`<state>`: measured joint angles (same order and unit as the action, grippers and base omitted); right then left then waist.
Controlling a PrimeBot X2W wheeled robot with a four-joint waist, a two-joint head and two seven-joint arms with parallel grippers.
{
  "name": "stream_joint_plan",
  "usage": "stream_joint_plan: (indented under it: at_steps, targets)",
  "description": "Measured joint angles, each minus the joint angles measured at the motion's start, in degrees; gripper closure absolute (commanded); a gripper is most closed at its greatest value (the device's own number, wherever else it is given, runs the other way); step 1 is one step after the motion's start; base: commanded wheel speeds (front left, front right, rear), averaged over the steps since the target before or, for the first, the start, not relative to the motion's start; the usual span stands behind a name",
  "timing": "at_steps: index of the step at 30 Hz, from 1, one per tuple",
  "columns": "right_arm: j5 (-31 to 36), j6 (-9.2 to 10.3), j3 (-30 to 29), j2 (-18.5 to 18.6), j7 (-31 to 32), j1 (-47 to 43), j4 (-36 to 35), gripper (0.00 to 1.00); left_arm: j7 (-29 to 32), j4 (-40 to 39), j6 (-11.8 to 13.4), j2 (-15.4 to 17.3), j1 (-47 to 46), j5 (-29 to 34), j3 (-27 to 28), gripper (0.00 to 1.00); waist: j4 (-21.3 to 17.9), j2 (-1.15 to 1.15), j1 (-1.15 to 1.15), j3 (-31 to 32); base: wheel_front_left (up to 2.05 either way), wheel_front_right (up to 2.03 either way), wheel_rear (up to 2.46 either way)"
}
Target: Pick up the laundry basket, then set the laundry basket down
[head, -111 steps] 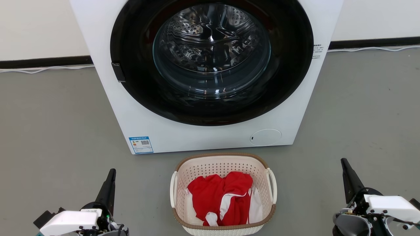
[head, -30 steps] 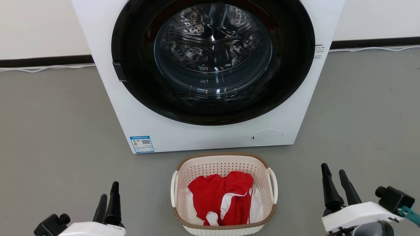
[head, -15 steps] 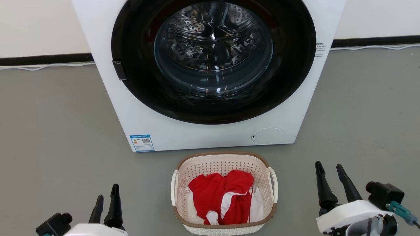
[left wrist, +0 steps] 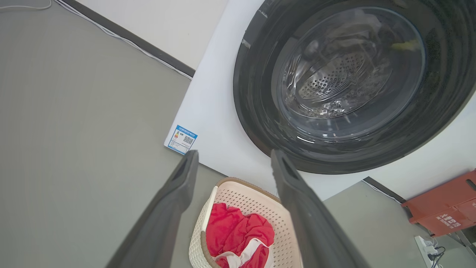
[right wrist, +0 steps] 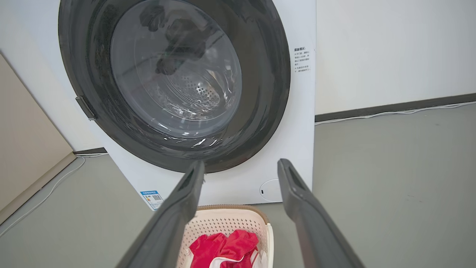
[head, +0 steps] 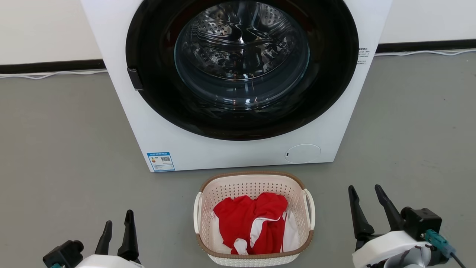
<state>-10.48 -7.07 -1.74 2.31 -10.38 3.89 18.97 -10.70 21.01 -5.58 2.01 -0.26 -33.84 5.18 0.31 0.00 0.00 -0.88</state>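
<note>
The laundry basket (head: 254,185), cream-white and perforated with a brown rim and white side handles, stands on the grey floor in front of the washing machine, holding red and white clothes (head: 252,222). My left gripper (head: 119,216) hangs open at the lower left, well clear of the basket's left handle. My right gripper (head: 364,190) is open at the lower right, apart from the right handle. In the left wrist view the basket (left wrist: 256,197) lies below and between the open fingers (left wrist: 174,193). In the right wrist view the basket (right wrist: 232,219) sits low between the open fingers (right wrist: 297,201).
The white washing machine (head: 238,152) with its closed dark round door (head: 241,67) stands right behind the basket. A white cable (head: 48,75) runs along the wall's base. A red crate (left wrist: 442,208) sits beside the machine. Bare grey floor lies on both sides.
Both grippers have turned so both fingers of each show, and the right one has drifted left toward the basket. The camera has tilted slightly. The basket has stayed in place.
</note>
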Motion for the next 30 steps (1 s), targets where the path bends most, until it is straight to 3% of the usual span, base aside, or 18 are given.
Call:
stream_joint_plan:
  at_steps: [22,30]
  targets:
    - [15.8,-0.02,1.2,0.2,-3.7,0.0,0.4,0.00,-3.6,0.8,0.0,0.1,0.0,14.4,1.1,0.00,-0.8,0.00,0.00,-0.4,0.00,0.00,0.00]
    - [16.5,-0.05,1.4,0.3,-3.8,0.0,0.5,0.00,-3.7,1.1,-0.1,0.1,0.0,15.3,1.1,0.00,-1.0,0.00,0.00,-0.5,0.00,0.00,0.00]
